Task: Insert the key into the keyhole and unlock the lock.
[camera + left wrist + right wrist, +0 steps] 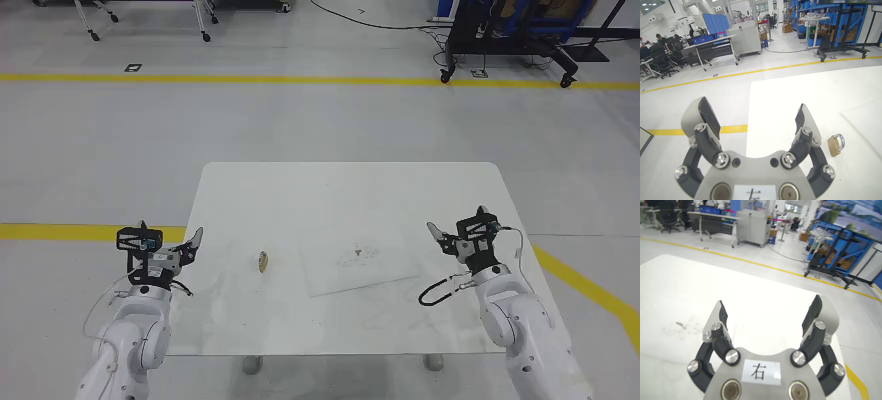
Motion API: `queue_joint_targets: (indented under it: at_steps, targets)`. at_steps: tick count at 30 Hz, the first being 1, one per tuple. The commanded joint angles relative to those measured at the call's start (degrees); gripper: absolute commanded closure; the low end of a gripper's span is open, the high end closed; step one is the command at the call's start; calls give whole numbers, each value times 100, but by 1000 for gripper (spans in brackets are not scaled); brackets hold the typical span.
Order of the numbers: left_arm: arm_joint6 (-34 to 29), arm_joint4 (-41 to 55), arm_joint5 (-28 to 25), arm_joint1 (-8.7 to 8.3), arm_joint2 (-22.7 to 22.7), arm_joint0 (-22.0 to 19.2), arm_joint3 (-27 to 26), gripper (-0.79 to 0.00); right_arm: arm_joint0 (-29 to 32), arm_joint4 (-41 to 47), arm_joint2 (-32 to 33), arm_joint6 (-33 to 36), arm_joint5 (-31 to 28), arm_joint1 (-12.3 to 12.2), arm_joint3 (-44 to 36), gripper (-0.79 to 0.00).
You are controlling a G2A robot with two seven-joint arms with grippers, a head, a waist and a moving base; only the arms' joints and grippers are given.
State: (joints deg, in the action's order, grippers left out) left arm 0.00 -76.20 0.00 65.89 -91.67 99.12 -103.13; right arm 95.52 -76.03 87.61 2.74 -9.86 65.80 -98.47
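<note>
Both jaws spread wide, gripping nothing; padlock (833, 147) near the left, likely key (360, 254) nearer the right.

White arms (135, 340), black cables (440, 292), silver wrist plates (753, 170) with bright screws (722, 160), ribbed black pads (709, 117) on jaws

From here I count one brass padlock (263, 262), one small key (359, 254), one thin pale sheet (385, 275), all on one worktop (350, 195).
</note>
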Motion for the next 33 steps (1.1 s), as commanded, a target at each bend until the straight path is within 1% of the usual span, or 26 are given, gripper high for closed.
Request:
queue_joint_targets:
  at_steps: [1,3,15,17,19,22,26,28,31,33]
  targets:
    - [0,0,0,0,0,0,0,-785,-230,-14,-262,227,-359,14,241,-785]
    - [0,0,0,0,0,0,0,-785,-429,-34,-403,364,-578,19,423,-785]
    - [0,0,0,0,0,0,0,-785,-429,-34,-403,364,-578,19,423,-785]
    - [0,0,0,0,0,0,0,-785,-530,121,-569,432,-1060,23,590,-785]
    - [0,0,0,0,0,0,0,-785,-783,39,-797,638,-1325,36,894,-785]
    - [0,0,0,0,0,0,0,-785,-1222,203,-1256,695,-2202,74,1387,-785]
    - [0,0,0,0,0,0,0,-785,-1806,171,-1737,489,-3389,108,2055,-785]
    - [0,0,0,0,0,0,0,-785,-2019,96,-1886,252,-3818,116,2336,-785]
    - [0,0,0,0,0,0,0,-785,-2307,-79,-2001,-17,-4162,117,2667,-785]
    - [0,0,0,0,0,0,0,-785,-2452,-283,-2044,-97,-4122,114,2791,-785]
